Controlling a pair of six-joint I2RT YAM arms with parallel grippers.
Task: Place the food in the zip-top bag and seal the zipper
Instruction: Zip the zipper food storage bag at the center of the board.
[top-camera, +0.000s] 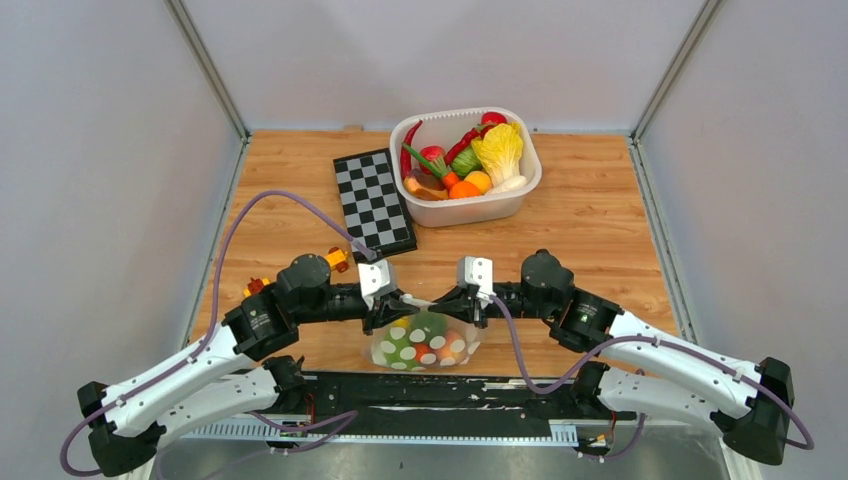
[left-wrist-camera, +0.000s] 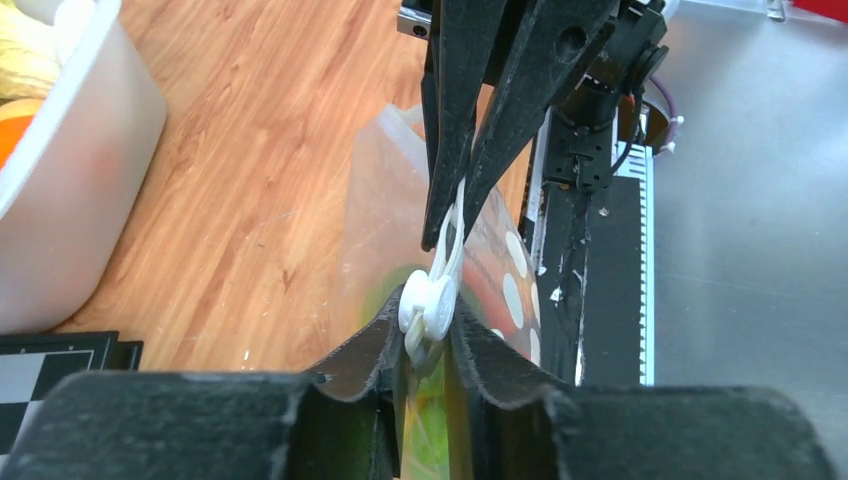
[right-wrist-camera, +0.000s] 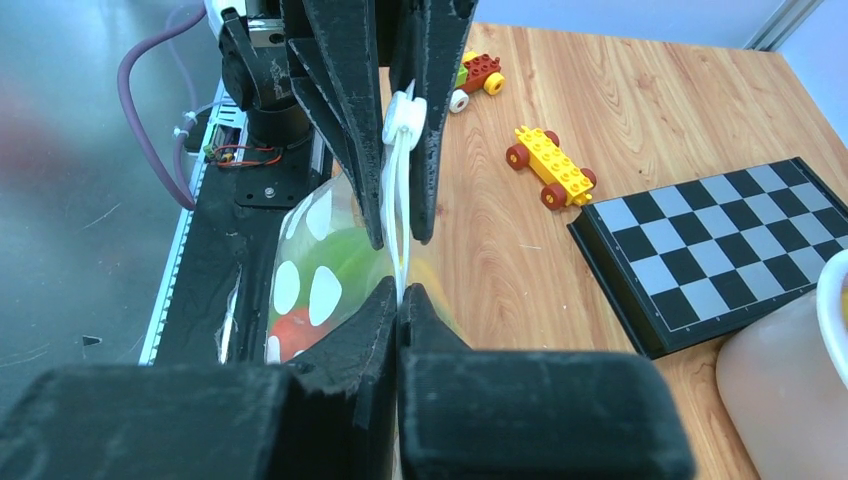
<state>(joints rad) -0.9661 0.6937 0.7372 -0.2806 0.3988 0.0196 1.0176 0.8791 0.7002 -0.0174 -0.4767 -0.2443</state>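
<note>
At the near table edge, the clear dotted zip-top bag (top-camera: 425, 342) sits between both arms, with some glossy toy food (top-camera: 405, 347) already inside. The left gripper (left-wrist-camera: 428, 340) and the right gripper (right-wrist-camera: 400, 295) each pinch its whitish zipper strip (right-wrist-camera: 398, 215). Sealing seems unfinished, and more food lies in the white plastic tub (top-camera: 522, 190).

We see a white tub (top-camera: 480, 208) just right of the chessboard (top-camera: 373, 200). A yellow toy car (right-wrist-camera: 552, 166) sits by its near corner.
</note>
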